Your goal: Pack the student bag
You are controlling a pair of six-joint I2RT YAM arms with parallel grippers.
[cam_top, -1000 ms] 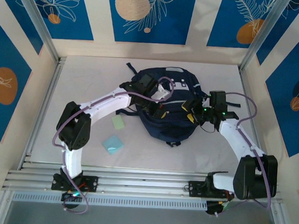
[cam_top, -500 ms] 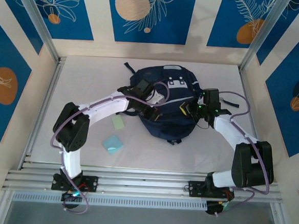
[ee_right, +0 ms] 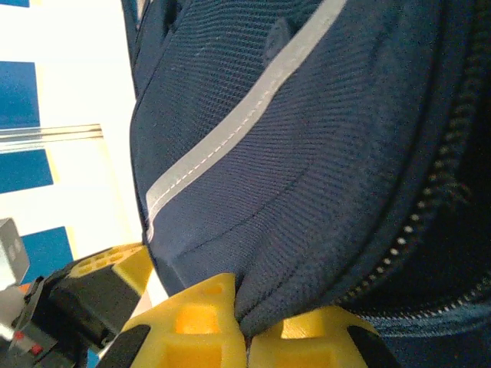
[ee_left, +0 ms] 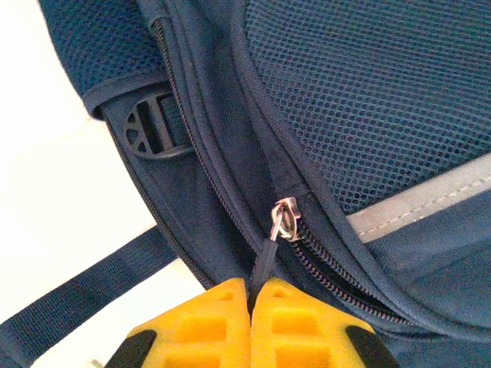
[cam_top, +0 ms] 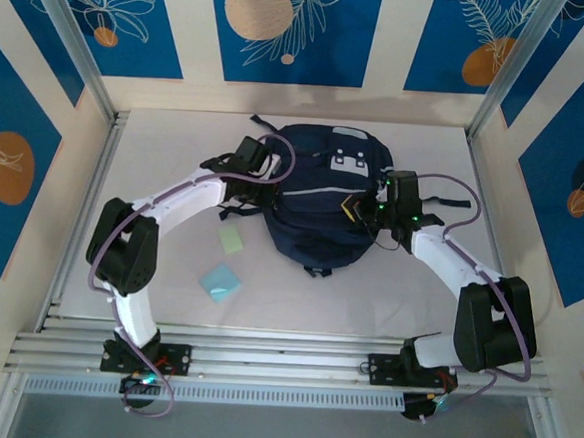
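cloth of dark navy makes up the student bag [cam_top: 319,196], the largest thing on the white desk [cam_top: 166,160]. it lies flat toward the far middle of the desk, between the two arms. a small grey-white patch [cam_top: 348,163] sits on its far end, thin pale grey stripes cross its front, and black straps trail out at the left [cam_top: 253,126] and right [cam_top: 454,202] sides. the left arm [cam_top: 173,196] reaches to the bag's left edge and the right arm [cam_top: 450,255] to its right edge. in the left wrist view the bag shows fine navy mesh [ee_left: 368,84], a pale grey stripe [ee_left: 418,211], a black plastic buckle [ee_left: 157,126] on a strap, and a metal zipper slider [ee_left: 285,218] with dark teeth running off to the lower right. a thin dark pull cord [ee_left: 261,261] hangs from the slider, and the left jaws are closed tight on it, their yellow fingers [ee_left: 207,326] pressed together around the cord. in the right wrist view the weave is coarse navy with a stitched grey stripe [ee_right: 245,115] and a line of zipper teeth [ee_right: 430,207] at the right. the right jaws are pinched narrow on a fold of the student bag's fabric, which is caught between the yellow fingers [ee_right: 199,314]. near the left arm, just off the bag's near left corner, lie a pale green note pad [cam_top: 231,239] and a light blue one [cam_top: 222,280], apart from each other and from the bag.
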